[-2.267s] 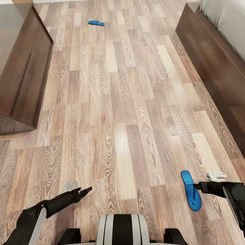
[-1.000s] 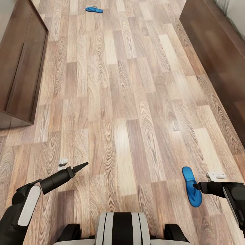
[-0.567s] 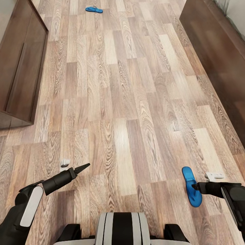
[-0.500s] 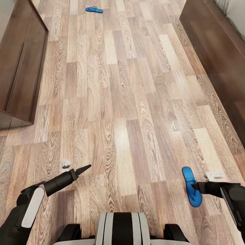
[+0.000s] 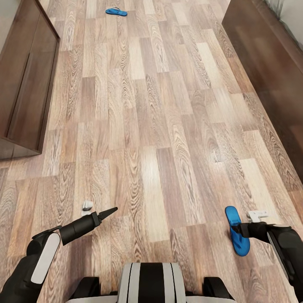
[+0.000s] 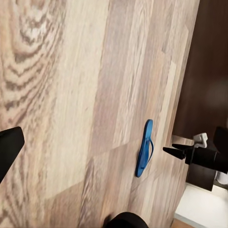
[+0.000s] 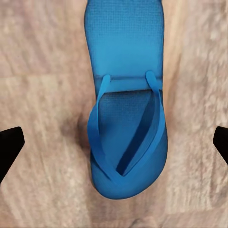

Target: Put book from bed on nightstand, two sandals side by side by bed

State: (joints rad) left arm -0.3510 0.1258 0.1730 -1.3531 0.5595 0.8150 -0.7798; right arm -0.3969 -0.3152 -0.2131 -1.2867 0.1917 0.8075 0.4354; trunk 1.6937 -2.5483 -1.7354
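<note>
One blue sandal (image 5: 235, 235) lies flat on the wood floor near my right side, close to the bed frame (image 5: 269, 80). My right gripper (image 5: 234, 228) hovers just above its middle. In the right wrist view the sandal (image 7: 126, 71) is centred between the two spread fingertips (image 7: 10, 142), open and not touching it. The second sandal (image 5: 116, 11) lies far ahead on the floor. My left gripper (image 5: 110, 211) points right and only slightly forward over bare floor, open and empty. In the left wrist view I see the near sandal (image 6: 144, 148) and the right gripper (image 6: 178, 152) beside it. The book and nightstand are out of view.
A dark brown cabinet (image 5: 25, 84) stands along the left. The bed's dark wooden side runs along the right. Wood-plank floor (image 5: 155, 126) stretches between them toward the far sandal.
The head view tilted down early on. Since then the left arm has moved right and slightly forward. The right gripper has edged left, further over the near sandal, which has not moved.
</note>
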